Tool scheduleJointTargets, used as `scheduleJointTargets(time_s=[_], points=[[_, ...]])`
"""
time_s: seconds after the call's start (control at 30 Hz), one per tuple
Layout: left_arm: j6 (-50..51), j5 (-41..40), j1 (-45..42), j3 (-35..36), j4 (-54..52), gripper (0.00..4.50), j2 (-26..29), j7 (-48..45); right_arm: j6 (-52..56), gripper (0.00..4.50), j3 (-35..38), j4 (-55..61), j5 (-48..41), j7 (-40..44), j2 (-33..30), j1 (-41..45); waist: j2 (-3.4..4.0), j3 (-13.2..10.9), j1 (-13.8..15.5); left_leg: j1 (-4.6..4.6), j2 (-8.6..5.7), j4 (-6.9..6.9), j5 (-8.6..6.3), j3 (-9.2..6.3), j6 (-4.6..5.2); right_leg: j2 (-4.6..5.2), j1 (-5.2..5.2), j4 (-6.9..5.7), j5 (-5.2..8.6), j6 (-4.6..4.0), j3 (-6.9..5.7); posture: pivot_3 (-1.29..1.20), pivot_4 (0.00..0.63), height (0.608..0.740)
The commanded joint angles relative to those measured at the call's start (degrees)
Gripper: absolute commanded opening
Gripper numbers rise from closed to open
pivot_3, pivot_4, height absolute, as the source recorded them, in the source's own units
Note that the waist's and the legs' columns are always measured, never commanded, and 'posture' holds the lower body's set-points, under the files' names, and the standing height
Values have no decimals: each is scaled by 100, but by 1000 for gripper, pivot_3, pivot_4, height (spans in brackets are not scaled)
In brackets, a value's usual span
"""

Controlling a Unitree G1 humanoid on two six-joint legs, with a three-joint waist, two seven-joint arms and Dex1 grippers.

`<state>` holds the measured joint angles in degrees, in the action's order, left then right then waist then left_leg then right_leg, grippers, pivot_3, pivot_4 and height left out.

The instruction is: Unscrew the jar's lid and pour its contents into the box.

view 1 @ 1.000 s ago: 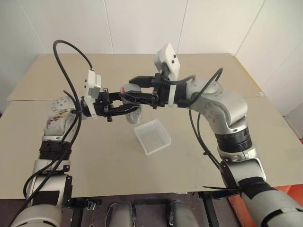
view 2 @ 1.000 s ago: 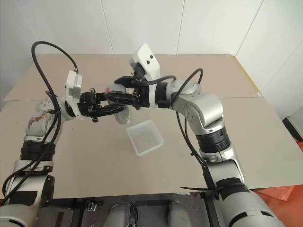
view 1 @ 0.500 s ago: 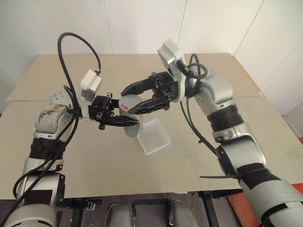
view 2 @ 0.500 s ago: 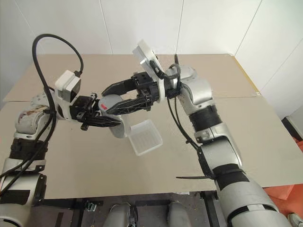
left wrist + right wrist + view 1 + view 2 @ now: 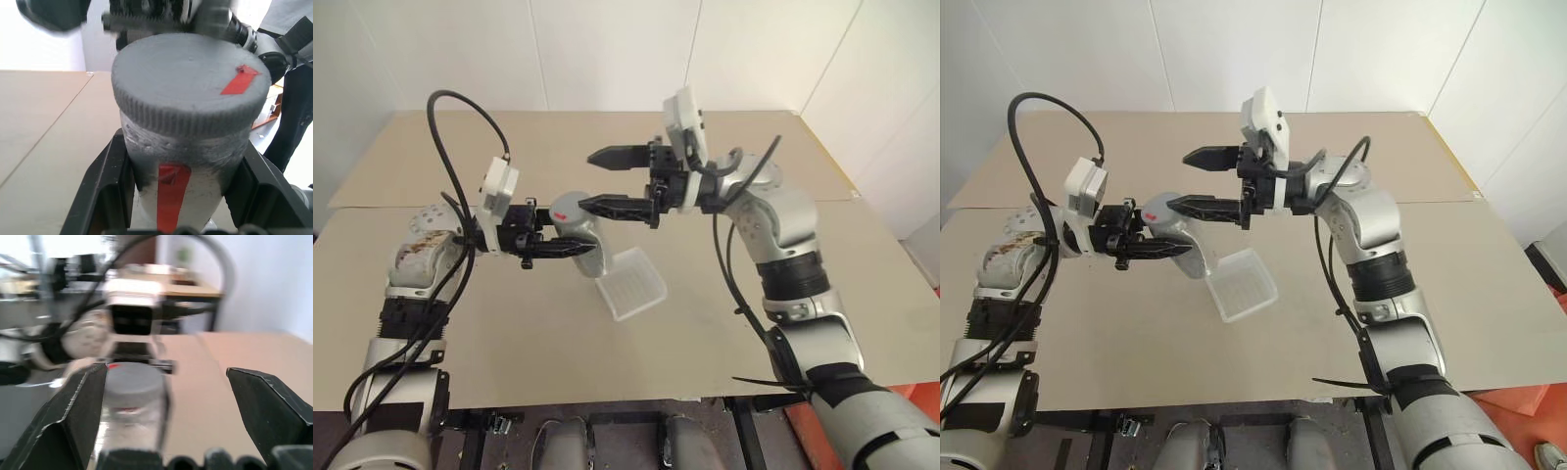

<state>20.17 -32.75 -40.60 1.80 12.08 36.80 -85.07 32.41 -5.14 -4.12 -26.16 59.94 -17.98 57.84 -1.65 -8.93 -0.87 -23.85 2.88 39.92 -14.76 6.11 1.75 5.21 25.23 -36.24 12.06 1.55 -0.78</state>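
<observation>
Since a second ago my right gripper has let go of the lid and spread its jaws wide, one finger above the lid and the other just off its rim on the robot's right. My left gripper is clamped on the jar, holding it upright in the air with the lid on top and the box on the table just below and to the jar's right. I read this as a regrip between twists. To do it well I would bring the open fingers back around the lid's ribbed edge, centre them, close firmly, then turn while the left grip holds against rotation; the squeeze on the jar should stay below the lid's skirt so nothing binds. I cannot tell how far the lid is loosened. The contents are not visible through the cloudy wall, and the jar's base shows below the left fingers.
</observation>
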Motion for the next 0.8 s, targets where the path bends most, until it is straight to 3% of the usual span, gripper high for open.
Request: scheduleJointTargets(time_s=[0.03,0.3,0.5,0.8], points=[[-193,60,-144,124,30,2453,14,54,542,4471,137,1061,-240,-607,1,-105,0,0,-10,1,0,-2,0,0,0,0,0,0,0,0,1,0,150,740],[-371,249,-409,49,286,2453,-64,64,1268,4471,-350,1967,-23,-1664,206,-199,0,0,6,1,-3,-1,-2,0,5,1,-3,4,0,0,1,0,150,740],[-336,213,-386,61,207,2453,-57,46,1397,4471,-622,1820,281,-2314,464,-183,0,0,1,1,-3,0,-3,0,7,1,-3,4,0,0,1,0,150,740],[-237,165,-330,124,96,2453,23,106,1298,4471,-593,1633,357,-2369,430,-195,0,0,3,0,-3,-1,-4,0,8,1,-4,4,0,0,1,0,150,740]])
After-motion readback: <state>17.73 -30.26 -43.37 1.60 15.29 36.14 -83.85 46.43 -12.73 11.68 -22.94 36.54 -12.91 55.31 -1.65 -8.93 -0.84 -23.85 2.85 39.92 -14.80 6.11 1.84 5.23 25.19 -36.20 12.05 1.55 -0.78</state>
